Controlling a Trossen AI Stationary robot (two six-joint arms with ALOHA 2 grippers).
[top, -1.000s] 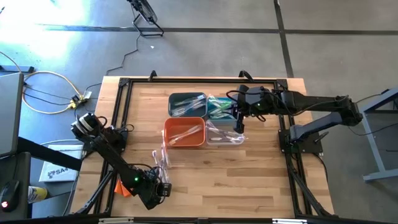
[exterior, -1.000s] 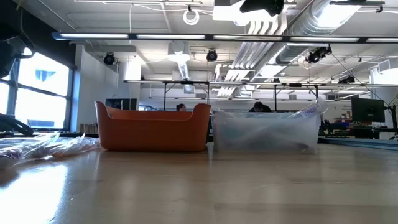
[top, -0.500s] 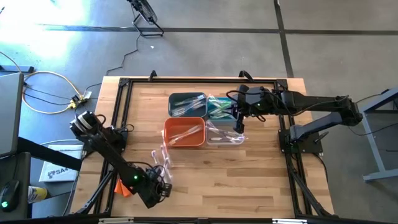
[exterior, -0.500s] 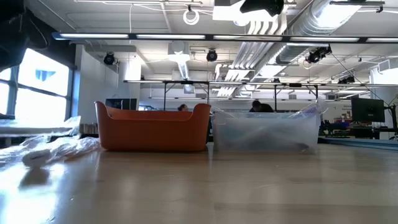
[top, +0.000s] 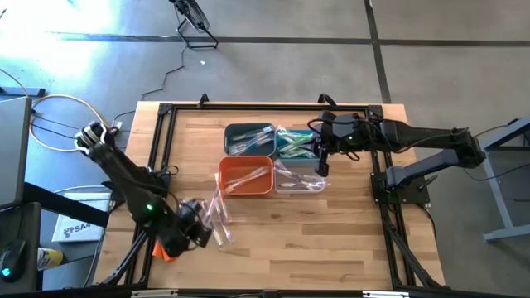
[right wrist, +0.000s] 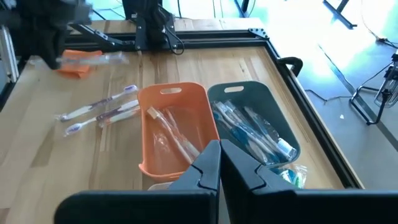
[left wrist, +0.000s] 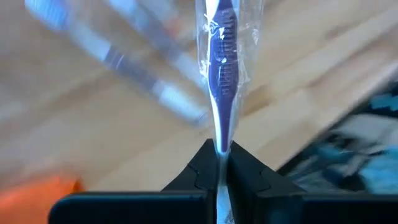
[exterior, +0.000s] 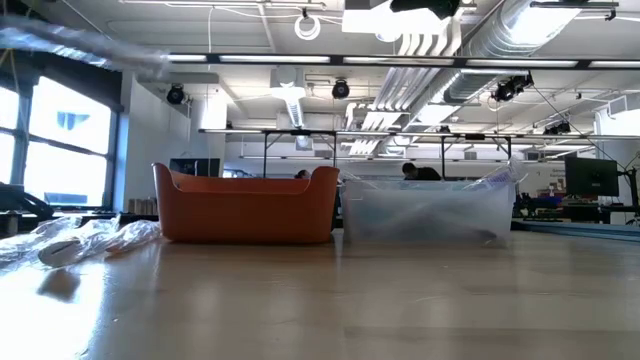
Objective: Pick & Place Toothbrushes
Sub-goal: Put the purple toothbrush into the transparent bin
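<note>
Toothbrush pinched between left end effector fingers, projecting straight past their tips

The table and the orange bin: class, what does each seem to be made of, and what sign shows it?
Table: apparently wood, light and fairly smooth; plank seams and grain show. Orange bin: probably plastic, smooth and opaque, one moulded piece with rounded corners and a handle slot.

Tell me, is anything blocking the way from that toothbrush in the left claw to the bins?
Nothing visible. The left claw grips a wrapped toothbrush; between it and the orange bin lie only wrapped toothbrushes, flat on the table.
</note>
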